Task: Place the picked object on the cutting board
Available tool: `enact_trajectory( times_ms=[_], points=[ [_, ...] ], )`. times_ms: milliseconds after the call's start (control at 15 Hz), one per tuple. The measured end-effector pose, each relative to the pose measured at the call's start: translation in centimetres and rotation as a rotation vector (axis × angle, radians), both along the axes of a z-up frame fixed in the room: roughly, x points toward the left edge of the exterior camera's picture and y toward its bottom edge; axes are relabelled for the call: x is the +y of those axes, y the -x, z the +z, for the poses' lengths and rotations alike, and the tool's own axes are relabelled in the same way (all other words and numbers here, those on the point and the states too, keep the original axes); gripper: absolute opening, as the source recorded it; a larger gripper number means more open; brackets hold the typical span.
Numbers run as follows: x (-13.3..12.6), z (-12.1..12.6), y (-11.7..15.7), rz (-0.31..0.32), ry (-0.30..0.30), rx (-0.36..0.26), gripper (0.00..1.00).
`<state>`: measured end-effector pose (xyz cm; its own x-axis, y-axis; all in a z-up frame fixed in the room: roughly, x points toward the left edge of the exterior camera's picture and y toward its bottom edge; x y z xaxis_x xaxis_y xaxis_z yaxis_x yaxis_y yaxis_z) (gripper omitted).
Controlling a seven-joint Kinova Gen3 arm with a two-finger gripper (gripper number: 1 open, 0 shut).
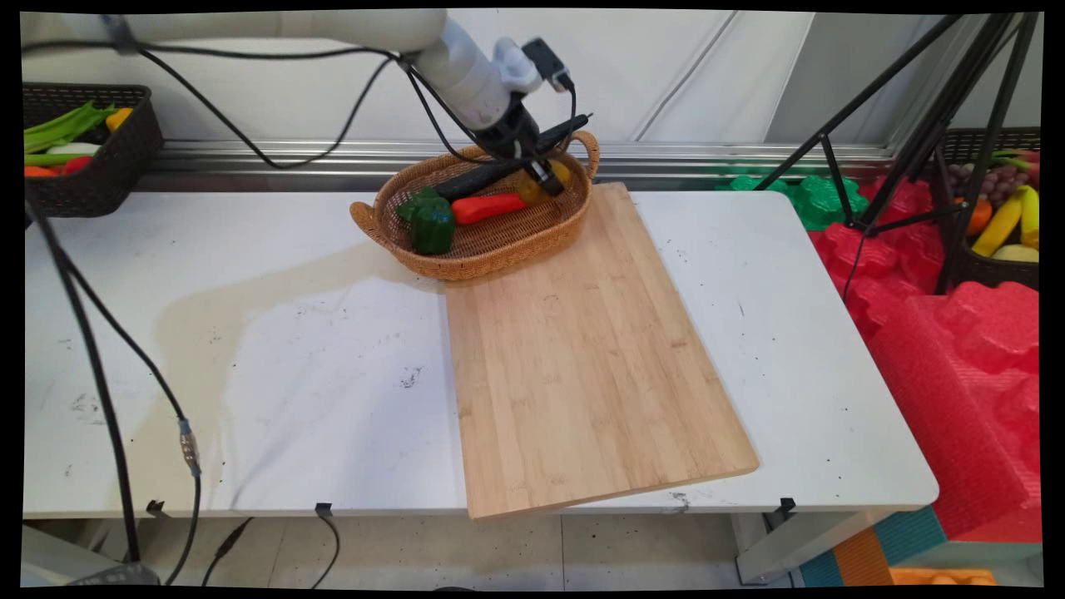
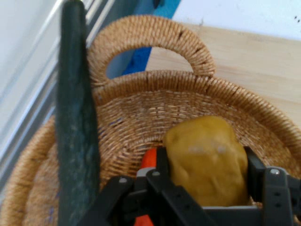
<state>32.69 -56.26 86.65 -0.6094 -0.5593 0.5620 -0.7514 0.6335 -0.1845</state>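
My gripper [image 1: 545, 179] reaches down into the right end of a woven basket [image 1: 466, 266]. In the hand view its fingers press both sides of a lumpy yellow vegetable [image 2: 204, 157], so the gripper [image 2: 207, 162] is shut on it. The yellow vegetable [image 1: 559, 176] still sits low inside the basket, near the right handle [image 2: 150, 33]. A long dark green cucumber [image 1: 478, 179] lies just left of the hand, and it stands tall in the hand view [image 2: 75, 141]. A red pepper [image 1: 491, 206] and a green bell pepper [image 1: 431, 220] lie further left in the basket.
A large wooden cutting board [image 1: 582, 349] runs from the basket to the table's near edge. A dark basket of vegetables [image 1: 83, 150] sits at the far left. A black tripod [image 1: 915, 141] and red foam [image 1: 957, 333] stand right of the table.
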Motion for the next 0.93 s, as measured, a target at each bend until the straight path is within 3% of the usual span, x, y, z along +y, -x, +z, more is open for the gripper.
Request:
enact_trajectory(
  times_ms=[533,933],
  points=[
    [6.7,6.8,0.7,-0.027,0.080,-0.026,0.00],
    [14.3,9.8,2.4,-0.164,0.083,-0.038,0.00]
  ],
)
